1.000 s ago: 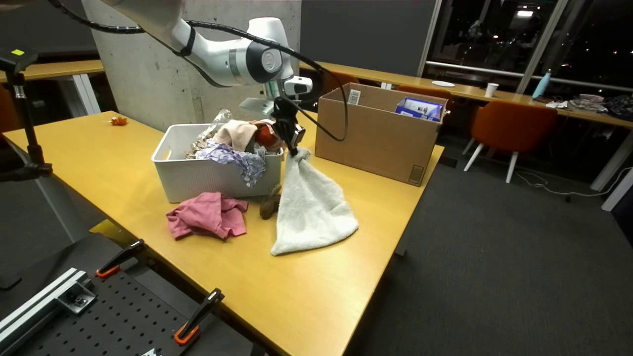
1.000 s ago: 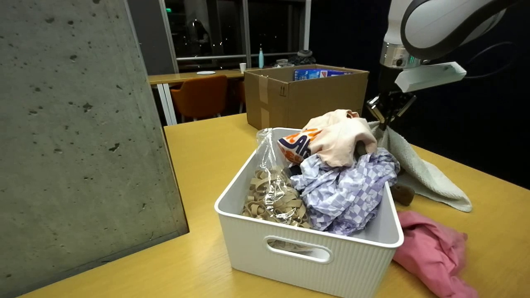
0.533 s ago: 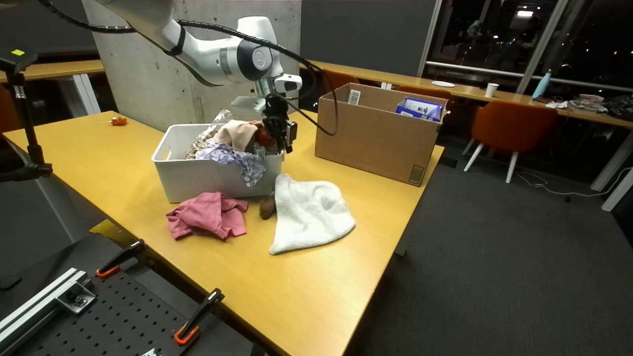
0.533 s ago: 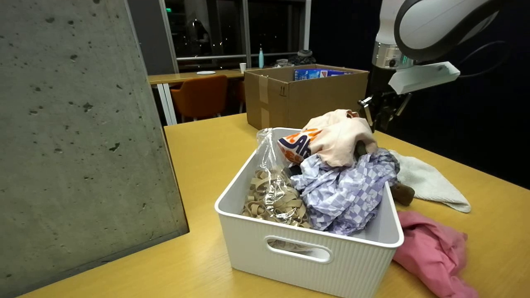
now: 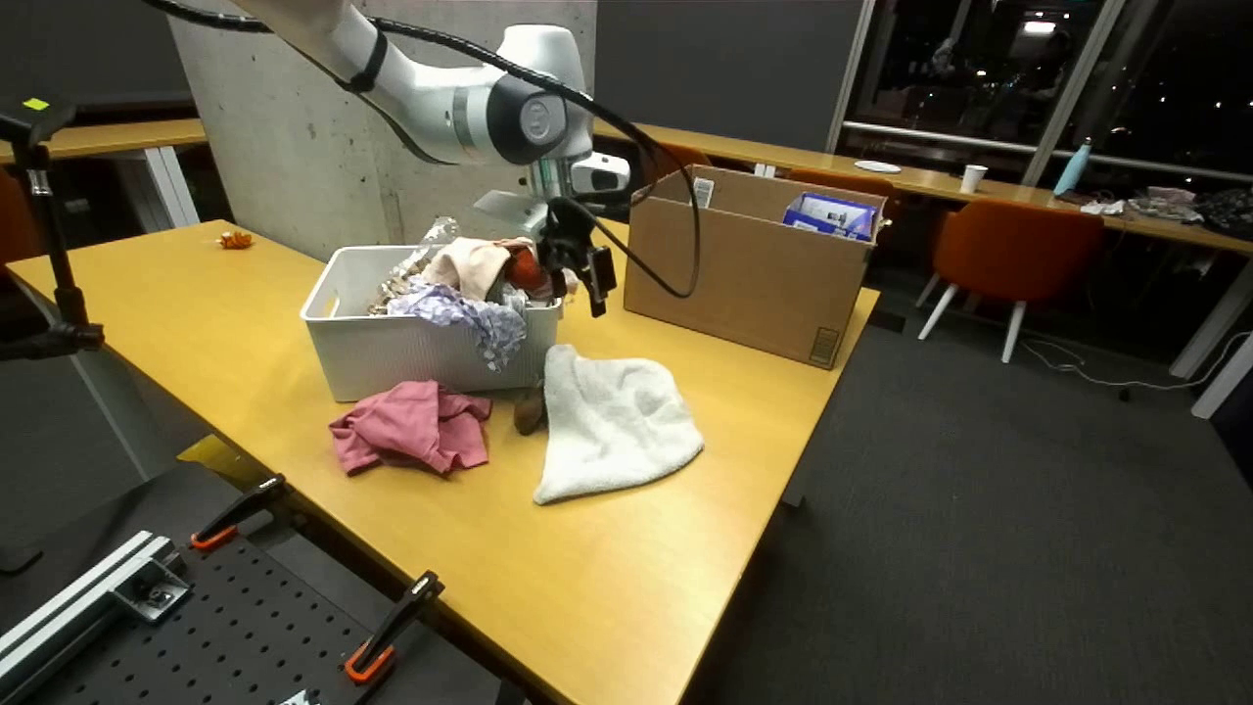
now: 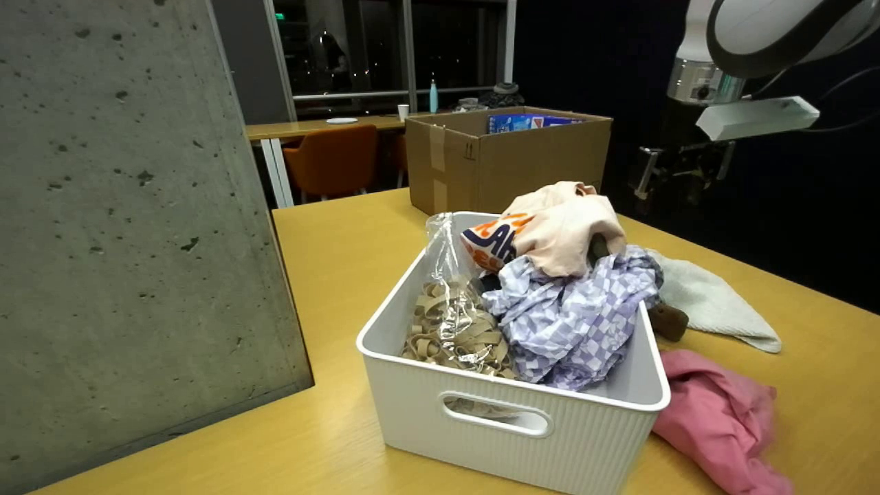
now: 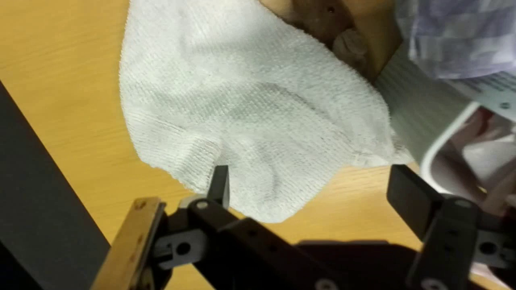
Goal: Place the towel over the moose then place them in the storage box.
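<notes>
- Our gripper hangs near the white storage box, jaws apart.
- Beside that box we see the towel lying, partly covering the moose.
- Pink cloth lies by the box too.

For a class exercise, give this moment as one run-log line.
gripper: open, empty | towel: lying partly over moose | both: outside white bin

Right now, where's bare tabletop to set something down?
In an exterior view: tabletop between its near edge, the pink cloth and the towel; also between the white bin and the small orange item. Tighter: between towel and cardboard box. Crowded: between towel and bin, where the moose lies partly hidden, and inside the heaped bin.
</notes>
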Tool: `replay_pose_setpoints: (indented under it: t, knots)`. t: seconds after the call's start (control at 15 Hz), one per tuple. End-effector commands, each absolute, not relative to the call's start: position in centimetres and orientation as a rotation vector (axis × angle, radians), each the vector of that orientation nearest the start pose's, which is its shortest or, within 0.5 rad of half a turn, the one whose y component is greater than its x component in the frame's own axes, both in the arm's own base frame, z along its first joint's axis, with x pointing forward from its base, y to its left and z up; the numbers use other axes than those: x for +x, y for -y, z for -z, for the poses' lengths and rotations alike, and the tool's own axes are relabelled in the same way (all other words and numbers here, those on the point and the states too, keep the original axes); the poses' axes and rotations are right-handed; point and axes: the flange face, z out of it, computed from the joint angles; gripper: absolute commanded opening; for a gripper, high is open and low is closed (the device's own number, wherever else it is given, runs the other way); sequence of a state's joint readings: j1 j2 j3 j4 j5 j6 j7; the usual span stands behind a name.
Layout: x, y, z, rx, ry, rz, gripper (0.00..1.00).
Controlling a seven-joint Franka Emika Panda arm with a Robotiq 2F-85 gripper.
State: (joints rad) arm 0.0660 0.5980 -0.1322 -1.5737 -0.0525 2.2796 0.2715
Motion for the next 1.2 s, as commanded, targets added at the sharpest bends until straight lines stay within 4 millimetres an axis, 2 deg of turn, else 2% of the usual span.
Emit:
replay_pose_setpoints:
  t: [0.0, 0.13, 0.33, 0.47, 0.67, 0.87, 1.13]
  knots:
    - [71.3, 10.1, -28.1, -3.147, -0.464, 0.166, 1.00]
    - [71.7, 12.8, -26.8, -3.135, -0.466, 0.141, 1.00]
    - [72.8, 13.6, -25.7, -3.141, -0.423, 0.127, 1.00]
    - [73.9, 12.6, -25.4, -3.142, -0.392, 0.127, 1.00]
    - [75.4, 9.7, -23.7, -3.139, -0.341, 0.094, 1.00]
    - [75.7, 6.6, -21.3, -3.136, -0.304, 0.028, 1.00]
    - [75.7, 5.1, -17.9, -3.132, -0.277, -0.038, 1.00]
